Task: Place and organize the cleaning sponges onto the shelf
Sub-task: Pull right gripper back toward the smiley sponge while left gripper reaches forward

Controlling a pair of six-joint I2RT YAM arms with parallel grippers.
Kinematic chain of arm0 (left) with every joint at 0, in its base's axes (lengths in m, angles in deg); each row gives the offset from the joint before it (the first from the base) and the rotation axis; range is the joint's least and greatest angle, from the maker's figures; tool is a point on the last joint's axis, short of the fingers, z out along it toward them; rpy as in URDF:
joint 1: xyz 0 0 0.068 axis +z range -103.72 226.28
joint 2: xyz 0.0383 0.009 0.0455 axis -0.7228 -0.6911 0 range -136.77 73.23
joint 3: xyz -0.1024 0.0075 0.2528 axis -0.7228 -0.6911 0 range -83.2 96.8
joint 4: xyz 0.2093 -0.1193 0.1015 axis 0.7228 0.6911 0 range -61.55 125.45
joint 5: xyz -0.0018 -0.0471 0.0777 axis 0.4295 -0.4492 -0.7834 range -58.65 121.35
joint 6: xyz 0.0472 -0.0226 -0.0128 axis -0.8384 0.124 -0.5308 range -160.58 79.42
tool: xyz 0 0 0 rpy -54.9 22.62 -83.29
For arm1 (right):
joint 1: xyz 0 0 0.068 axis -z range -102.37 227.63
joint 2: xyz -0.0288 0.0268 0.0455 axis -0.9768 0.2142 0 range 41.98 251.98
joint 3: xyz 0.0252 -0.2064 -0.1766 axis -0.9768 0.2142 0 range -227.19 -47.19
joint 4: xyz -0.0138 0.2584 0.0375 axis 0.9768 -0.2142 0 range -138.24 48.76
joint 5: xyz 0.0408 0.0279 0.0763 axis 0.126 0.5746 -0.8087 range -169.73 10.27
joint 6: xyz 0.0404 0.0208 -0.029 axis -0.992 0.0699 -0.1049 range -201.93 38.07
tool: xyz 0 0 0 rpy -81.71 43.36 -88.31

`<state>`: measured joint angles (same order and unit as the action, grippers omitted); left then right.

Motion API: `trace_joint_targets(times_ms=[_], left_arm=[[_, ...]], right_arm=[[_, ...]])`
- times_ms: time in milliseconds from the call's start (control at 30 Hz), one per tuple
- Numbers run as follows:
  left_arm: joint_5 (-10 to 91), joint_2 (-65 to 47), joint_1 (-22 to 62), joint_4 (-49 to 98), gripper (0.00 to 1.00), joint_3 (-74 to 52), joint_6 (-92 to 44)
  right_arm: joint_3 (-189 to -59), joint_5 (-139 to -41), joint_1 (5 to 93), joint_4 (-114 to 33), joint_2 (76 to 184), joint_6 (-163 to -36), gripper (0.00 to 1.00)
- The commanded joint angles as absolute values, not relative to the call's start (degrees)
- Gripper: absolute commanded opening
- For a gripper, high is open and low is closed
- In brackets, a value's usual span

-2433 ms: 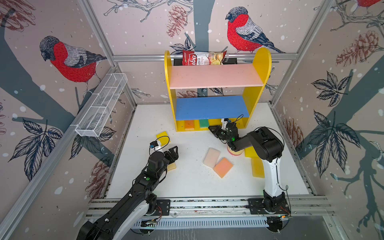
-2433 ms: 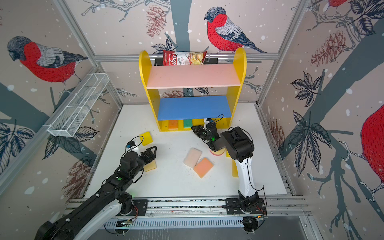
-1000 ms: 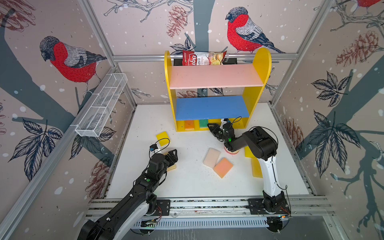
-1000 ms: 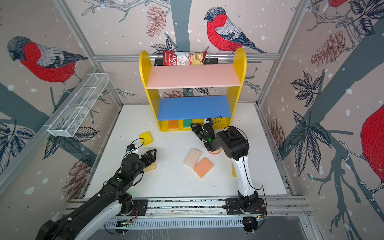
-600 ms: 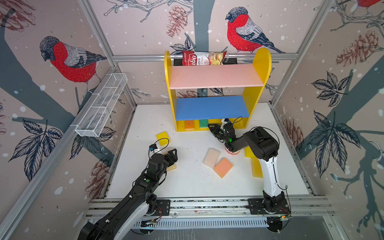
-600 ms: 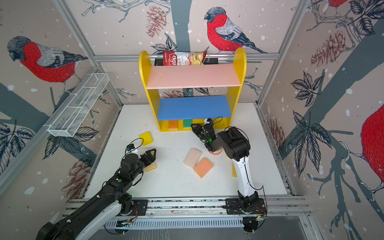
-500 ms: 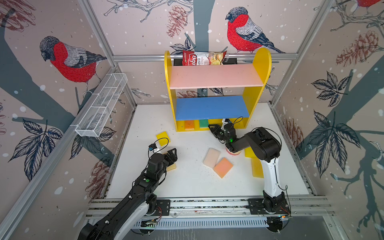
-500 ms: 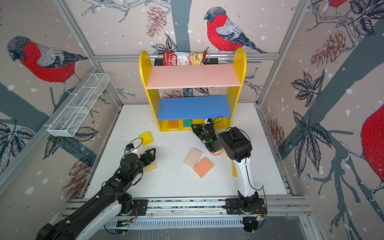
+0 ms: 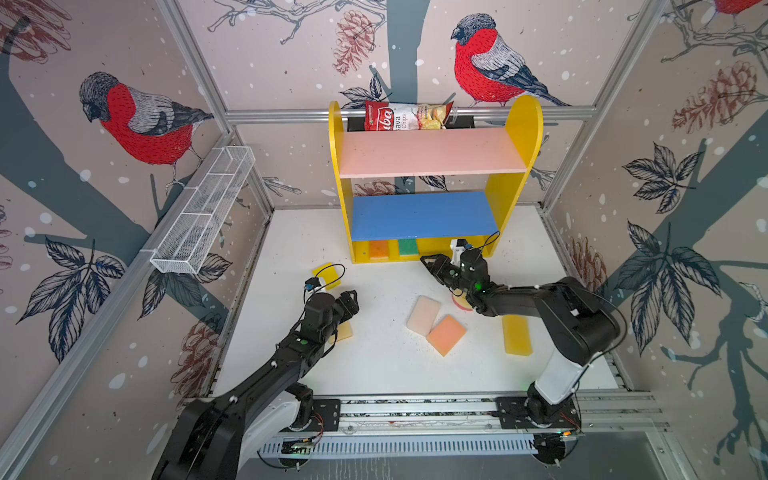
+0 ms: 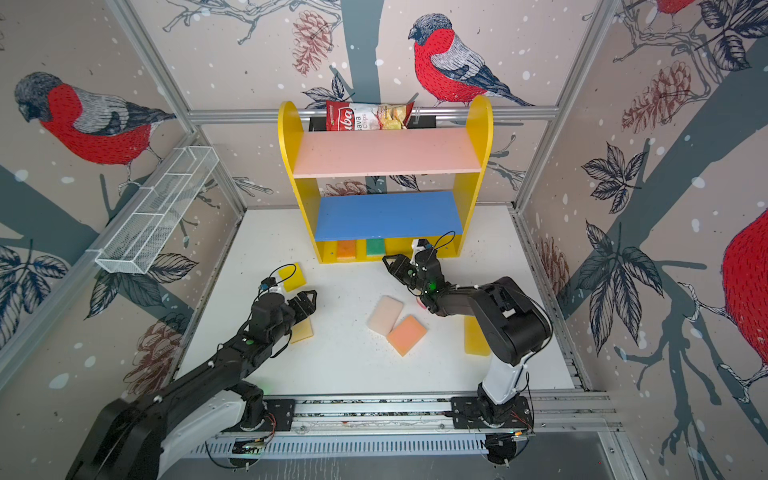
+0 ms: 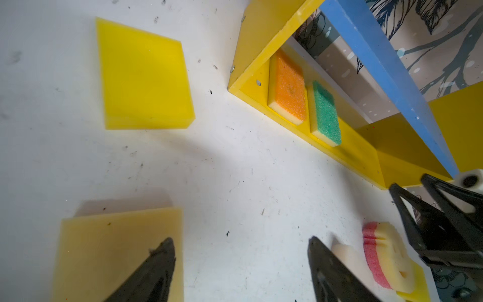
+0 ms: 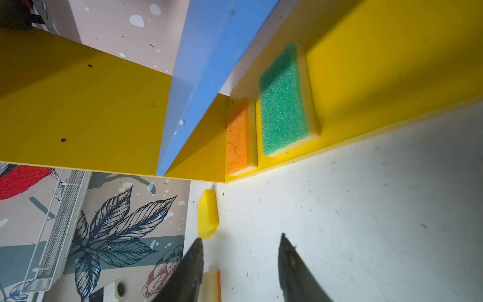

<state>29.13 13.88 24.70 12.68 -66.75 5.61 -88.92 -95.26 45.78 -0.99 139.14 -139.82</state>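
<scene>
Top views: high above the table's (image 9: 374, 365) front edge, looking down toward the shelf (image 9: 432, 151) at its far edge; nearly equal.
Left wrist: low, close, facing the shelf's base.
Right wrist: nearer, looking under the blue board (image 12: 209, 65).
Shared by all: green sponge (image 12: 283, 99).

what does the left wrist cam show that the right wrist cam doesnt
Only the left wrist view: the round pink-and-yellow sponge.
Only the right wrist view: the wire-mesh basket on the wall.
Both: the orange sponge and green sponge side by side on the shelf base under the blue board, plus the bright yellow sponge outside it.
</scene>
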Motion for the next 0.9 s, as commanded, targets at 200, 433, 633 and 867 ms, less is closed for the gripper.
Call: trace_joint_targets(times_ms=[200,433,633,867], left_arm=[[47.17,-8.23,22.2,-2.28,0.65,-57.57,6.84],[43.82,-14.19,14.97,0.03,0.67,-49.9,5.07],[43.83,-19.36,11.27,-2.39,0.66,-47.14,6.77],[45.67,-21.77,10.22,-3.94,0.66,-44.61,8.13]], right_arm=[[-78.13,-89.08,42.92,-26.19,118.18,-128.56,0.59],[-74.35,-80.58,43.7,-44.05,101.48,-123.84,0.67],[-70.02,-79.05,47.91,-48.85,94.66,-124.74,0.69],[-66.39,-80.32,51.7,-43.25,93.08,-128.04,0.67]])
